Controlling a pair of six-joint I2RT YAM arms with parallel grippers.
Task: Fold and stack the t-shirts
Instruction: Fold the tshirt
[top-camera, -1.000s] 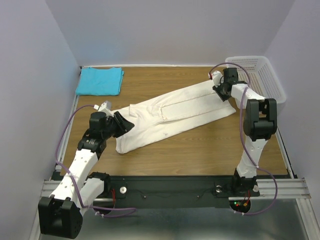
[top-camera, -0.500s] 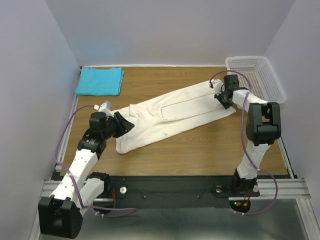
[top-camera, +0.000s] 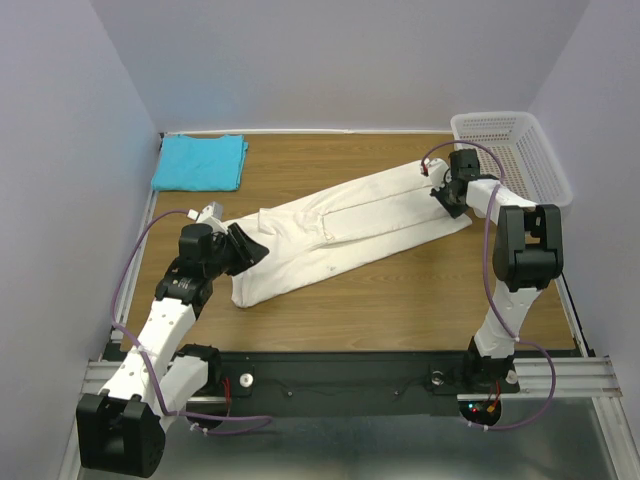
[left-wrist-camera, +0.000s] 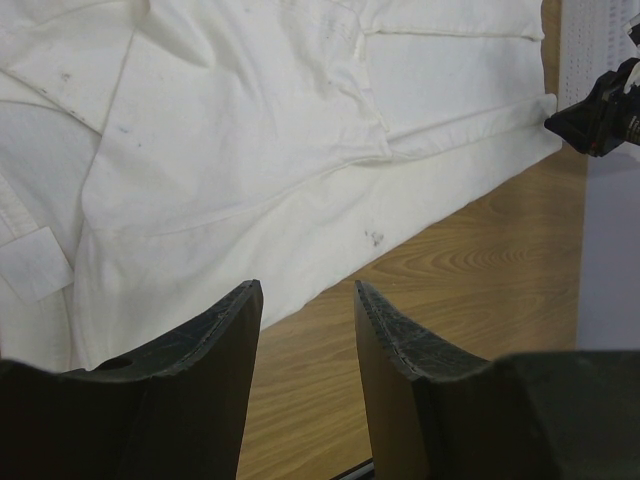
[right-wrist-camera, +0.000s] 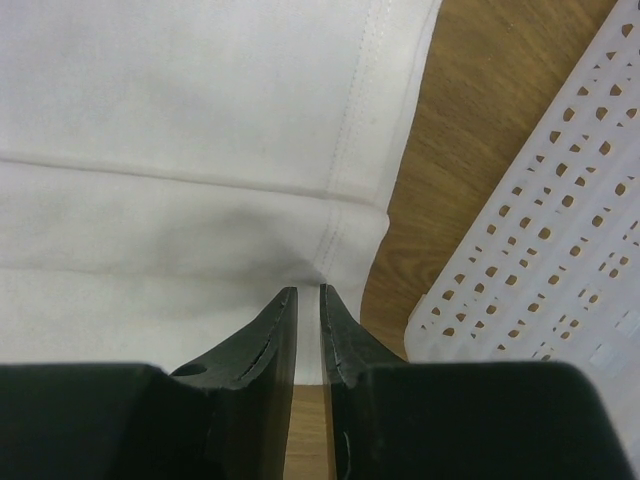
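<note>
The cream-white t-shirt lies folded into a long strip, running diagonally across the wooden table. The turquoise-blue t-shirt lies folded at the back left corner. My left gripper is open and empty just above the white shirt's near left end; in the left wrist view its jaws frame the shirt's edge and bare wood. My right gripper is at the shirt's far right end. In the right wrist view its jaws are nearly shut over the flat hem corner of the shirt.
A white plastic mesh basket stands at the back right, right beside my right gripper, and shows in the right wrist view. Walls close the table on the left, back and right. Bare wood lies in front of the shirt.
My right gripper has shifted a little right and toward me along the shirt's far end. The left arm and both shirts have not moved.
</note>
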